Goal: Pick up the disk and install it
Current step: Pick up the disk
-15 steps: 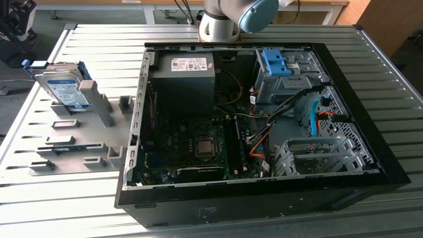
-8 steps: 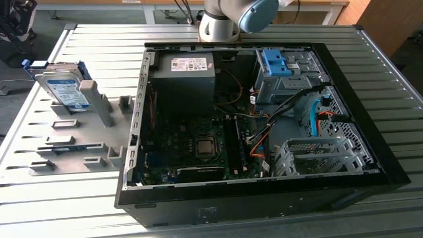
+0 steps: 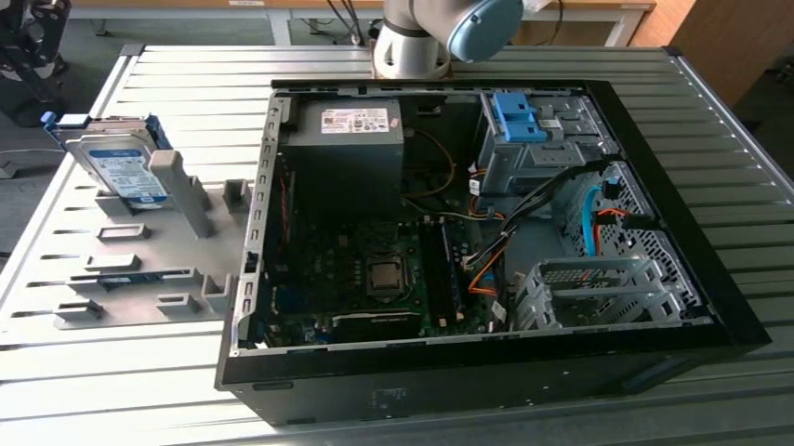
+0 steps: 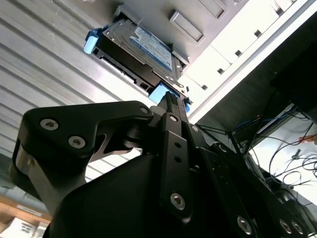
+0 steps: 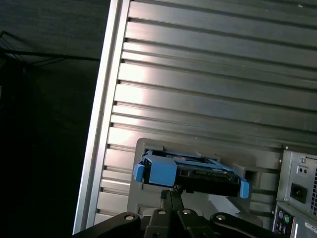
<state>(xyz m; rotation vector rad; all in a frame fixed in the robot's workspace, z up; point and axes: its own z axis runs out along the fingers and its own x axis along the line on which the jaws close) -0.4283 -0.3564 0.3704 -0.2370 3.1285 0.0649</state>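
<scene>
"Where was the disk [image 3: 121, 167]?"

"It stood on edge, leaning back a little, in a grey rack [image 3: 139, 269] on the ribbed metal table [image 3: 186, 84]. That was at the exterior view's left of the open computer case [image 3: 496, 390], and apart from it. The blue frame was around its edges."

"And the gripper [image 5: 173, 189]?"

"Its fingers were pressed together, with nothing between them. In both wrist views the tips pointed toward the disk [image 4: 143, 49], blue frame end nearest. In the exterior view nothing touched the disk, and the gripper hung near it, at the view's left edge."

"Anything inside the case?"

"A blue bracket [image 3: 515, 116] sat on top of the drive bay, with no drive in it."
</scene>
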